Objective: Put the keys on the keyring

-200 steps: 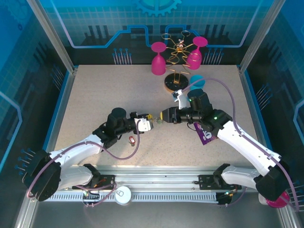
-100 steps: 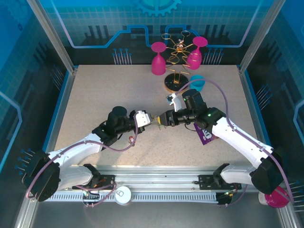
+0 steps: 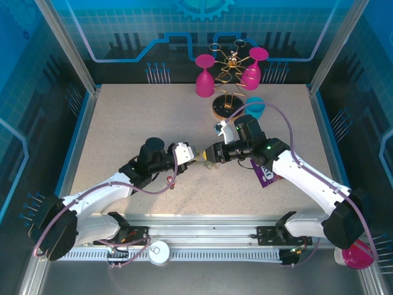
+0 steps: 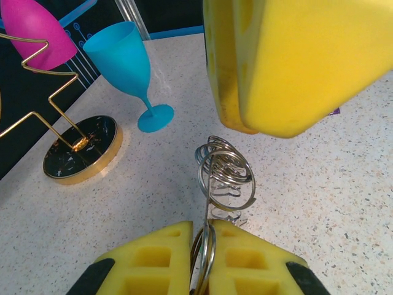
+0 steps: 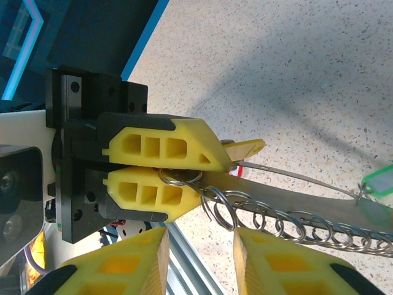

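My left gripper [image 3: 195, 155] is shut on the keyring [image 5: 288, 208], a dark grey strip strung with several small silver rings. In the left wrist view the left gripper [image 4: 204, 228] pinches one ring edge-on, and the other rings [image 4: 224, 175] coil just beyond it. In the right wrist view the left fingers [image 5: 166, 144] clamp that ring. A yellow key head [image 5: 244, 148] sticks out beside them and a green key head [image 5: 377, 184] hangs at the right. My right gripper [image 3: 210, 154] stands open [image 5: 199, 239] just short of the rings. A red key [image 3: 170, 179] lies on the table.
A purple packet [image 3: 265, 174] lies under the right arm. At the back stand the gold rack on its round base [image 3: 224, 108], two pink glasses [image 3: 204, 77] and a blue goblet [image 3: 255, 106]. The blue goblet [image 4: 132, 67] and the base [image 4: 80, 147] are seen beyond the keyring.
The two grippers have drawn together over the last second: the right one moved left and slightly down, the left one turned a little nearly in place. Little has moved in the last half second.
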You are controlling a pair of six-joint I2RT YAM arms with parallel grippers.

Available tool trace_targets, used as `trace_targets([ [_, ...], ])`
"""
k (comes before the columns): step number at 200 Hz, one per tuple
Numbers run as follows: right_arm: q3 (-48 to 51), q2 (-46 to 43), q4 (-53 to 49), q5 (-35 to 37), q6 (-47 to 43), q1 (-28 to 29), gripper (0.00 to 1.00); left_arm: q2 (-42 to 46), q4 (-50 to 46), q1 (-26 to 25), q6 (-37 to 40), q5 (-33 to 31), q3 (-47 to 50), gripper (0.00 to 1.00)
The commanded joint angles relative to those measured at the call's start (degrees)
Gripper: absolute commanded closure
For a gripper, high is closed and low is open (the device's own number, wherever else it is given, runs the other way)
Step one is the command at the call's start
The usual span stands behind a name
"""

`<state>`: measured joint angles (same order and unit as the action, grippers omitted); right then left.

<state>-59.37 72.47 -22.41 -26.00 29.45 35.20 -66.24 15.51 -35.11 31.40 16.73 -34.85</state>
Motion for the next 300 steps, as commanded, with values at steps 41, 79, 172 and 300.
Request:
trace_targets([
  [41, -2.14, 1.51, 0.27, -0.92, -0.89, 0.39, 0.66, 1.25, 1.02, -0.41, -1.05, 2.87, -2.5, 1.0],
  [79, -2.72, 2.24, -0.15, -0.21, -1.28, 0.57, 0.66, 1.13, 0.85, -0.43, -1.33, 3.23, -2.73, 1.0],
  [172, -3.47, 3.65, 0.27, -2.76, -1.83, 1.43, 0.71, 0.44, -0.2, -0.4, -2.22, 2.36, -3.82, 1.0],
  [300, -4.24, 6.3, 0.26, -3.78, -1.5, 2.42, 0.76, 0.03, -0.03, -0.47, -2.39, 1.79, -4.15, 1.0],
])
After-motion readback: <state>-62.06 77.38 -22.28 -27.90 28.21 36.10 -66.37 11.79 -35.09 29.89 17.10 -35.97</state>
